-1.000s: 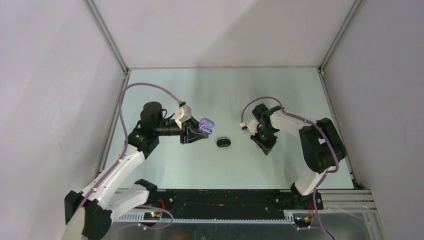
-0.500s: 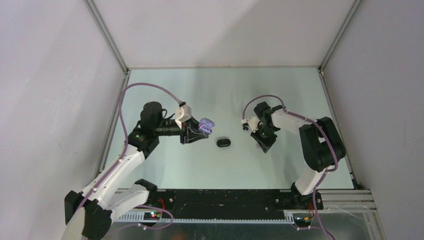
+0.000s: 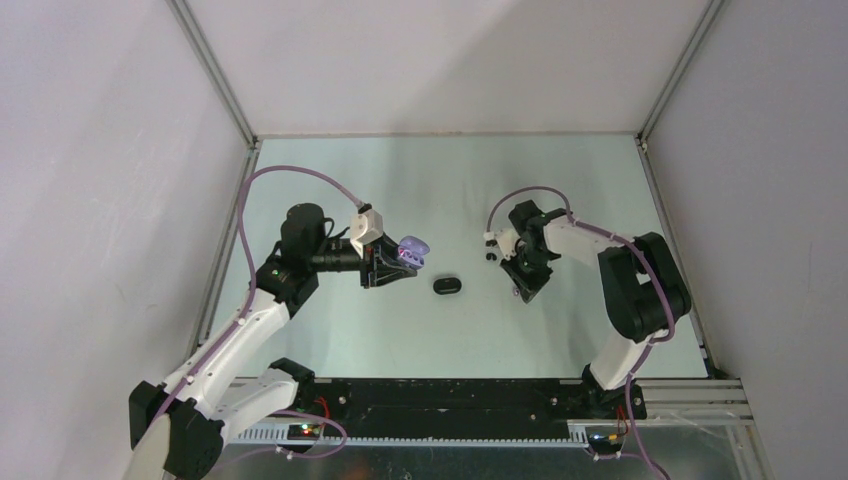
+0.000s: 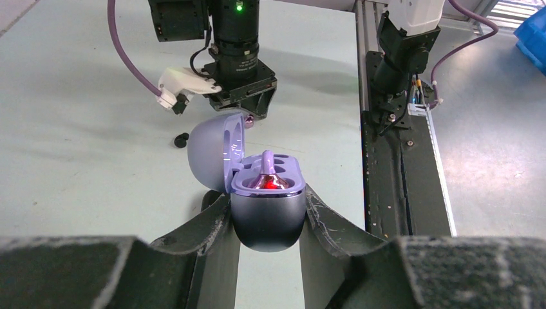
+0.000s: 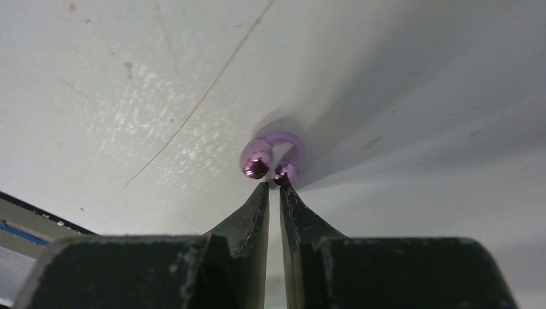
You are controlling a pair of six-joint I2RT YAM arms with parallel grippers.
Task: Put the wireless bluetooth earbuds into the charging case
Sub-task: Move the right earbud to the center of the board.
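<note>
My left gripper (image 3: 396, 268) is shut on a lilac charging case (image 4: 267, 222), held off the table with its lid (image 4: 216, 145) open. One lilac earbud (image 4: 269, 180) sits in the near socket, glowing red. My right gripper (image 5: 273, 187) has its jaws almost together, and a second lilac earbud (image 5: 270, 158) lies on the table just beyond the tips. That gripper (image 3: 520, 283) points down at the table right of centre. A tiny black earbud (image 4: 182, 138) lies on the table beside it.
A shut black case (image 3: 447, 286) lies on the table between the two grippers. Grey walls close in the table (image 3: 440, 180) on the left, back and right. The black base rail (image 3: 440, 400) runs along the near edge.
My right gripper has drifted a little to the left, toward the centre, with its jaws unchanged. The left arm and the lilac case have stayed still.
</note>
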